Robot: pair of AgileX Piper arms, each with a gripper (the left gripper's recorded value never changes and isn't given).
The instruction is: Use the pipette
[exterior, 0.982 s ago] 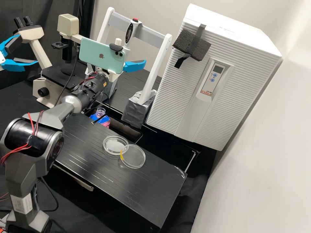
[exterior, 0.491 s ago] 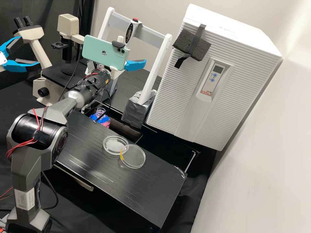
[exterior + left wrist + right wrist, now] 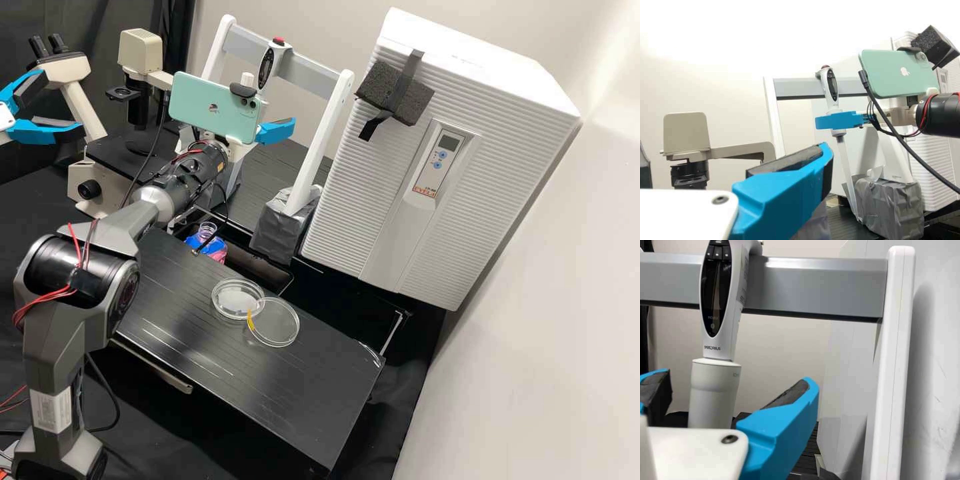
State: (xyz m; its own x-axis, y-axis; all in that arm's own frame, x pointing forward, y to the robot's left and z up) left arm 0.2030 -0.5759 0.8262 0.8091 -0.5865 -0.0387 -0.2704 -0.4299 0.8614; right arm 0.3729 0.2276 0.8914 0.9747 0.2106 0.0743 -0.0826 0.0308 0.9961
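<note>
The pipette [image 3: 266,62] hangs upright on the grey crossbar of the white stand [image 3: 319,137] at the back of the bench. My right gripper [image 3: 735,385] is open, and the pipette's white lower barrel [image 3: 713,390] stands between its blue fingers without visible contact. In the high view this gripper [image 3: 263,130] sits just below the crossbar, with a green phone [image 3: 212,107] mounted on its wrist. From the left wrist view the pipette [image 3: 830,90] and the right arm's blue finger [image 3: 840,120] appear farther off. My left gripper [image 3: 40,107] is open at the far left, holding nothing.
A microscope [image 3: 83,137] stands at the back left near the left gripper. Two clear petri dishes [image 3: 237,298] [image 3: 275,321] with a yellow tip [image 3: 250,321] lie on the black tray [image 3: 280,393]. A pink-liquid bottle [image 3: 210,241] sits behind it. A big white box [image 3: 460,180] fills the right.
The right arm has pushed forward toward the stand, carrying its gripper and phone closer to the pipette. The left gripper shifted slightly.
</note>
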